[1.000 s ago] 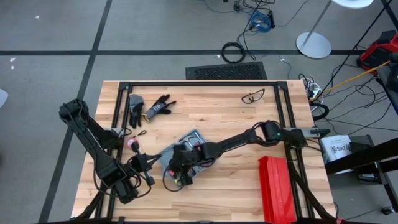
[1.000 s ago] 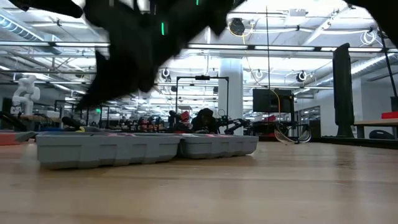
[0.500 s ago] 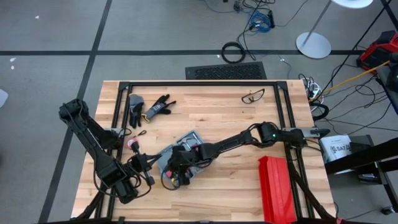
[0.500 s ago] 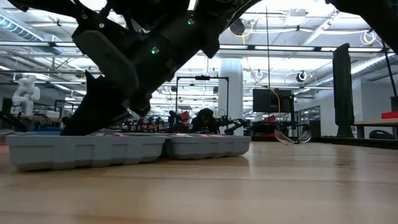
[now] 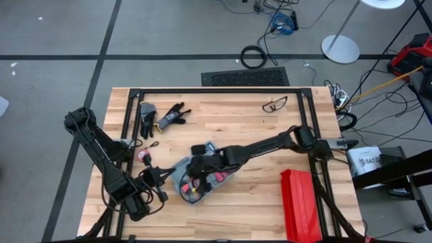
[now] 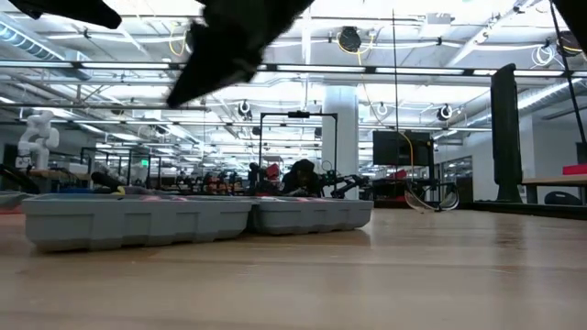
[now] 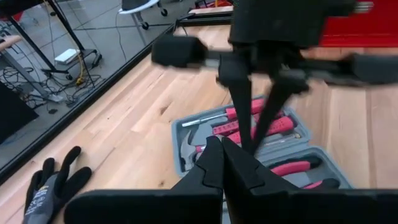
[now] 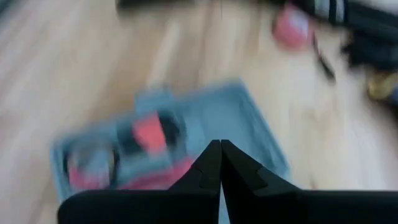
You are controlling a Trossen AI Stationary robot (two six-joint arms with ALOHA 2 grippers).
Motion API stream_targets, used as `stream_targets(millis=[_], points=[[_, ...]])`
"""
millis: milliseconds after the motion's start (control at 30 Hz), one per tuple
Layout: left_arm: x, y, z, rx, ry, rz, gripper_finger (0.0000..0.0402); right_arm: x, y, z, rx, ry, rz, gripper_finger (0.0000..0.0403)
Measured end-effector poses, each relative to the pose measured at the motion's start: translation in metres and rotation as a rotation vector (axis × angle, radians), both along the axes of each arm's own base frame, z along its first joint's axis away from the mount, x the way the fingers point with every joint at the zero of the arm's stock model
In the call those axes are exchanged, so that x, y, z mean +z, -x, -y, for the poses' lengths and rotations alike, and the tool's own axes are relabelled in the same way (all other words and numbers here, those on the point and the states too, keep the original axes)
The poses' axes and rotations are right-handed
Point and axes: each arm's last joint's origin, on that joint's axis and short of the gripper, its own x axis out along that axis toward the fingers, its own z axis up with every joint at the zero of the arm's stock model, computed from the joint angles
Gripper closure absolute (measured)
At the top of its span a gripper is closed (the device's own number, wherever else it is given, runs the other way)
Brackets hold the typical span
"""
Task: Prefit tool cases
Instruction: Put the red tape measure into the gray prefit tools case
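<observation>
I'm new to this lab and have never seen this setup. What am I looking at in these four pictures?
Two dark robot arms work at a wooden table. One picture looks straight down, one looks level across the tabletop, and two come from cameras on the arms' wrists. In the middle lies an open blue-grey tool case with a hammer and red-handled tools. The right gripper hangs above it, fingers shut, holding nothing. The left gripper, also shut and empty, waits near the table's front left. Also on the table: black work gloves, safety glasses and a long red box.
</observation>
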Motion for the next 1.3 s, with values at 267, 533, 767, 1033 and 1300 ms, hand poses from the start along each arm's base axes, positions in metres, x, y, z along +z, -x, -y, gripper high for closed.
stream_targets(millis=[267, 533, 767, 1033, 1300], points=[[0.001, -0.008, -0.004, 0.035, 0.03, 0.023, 0.0401, -0.008, 0.046, 0.043, -0.073, 0.068, -0.35, 0.0403], [0.0, -0.028, -0.032, 0.151, -0.05, -0.042, 0.0401, -0.038, 0.107, 0.081, -0.157, -0.059, -0.181, 0.0403], [0.003, -0.028, -0.067, 0.229, -0.162, -0.238, 0.0399, -0.011, 0.102, 0.086, -0.098, 0.012, 0.04, 0.0403], [0.01, -0.01, -0.083, 0.21, 0.081, -0.515, 0.033, -0.013, 0.106, 0.1, -0.114, 0.076, -0.036, 0.0358], [0.009, 0.006, -0.09, 0.199, 0.139, -0.791, 0.0282, -0.02, 0.114, 0.107, -0.211, 0.004, -0.134, 0.0278]])
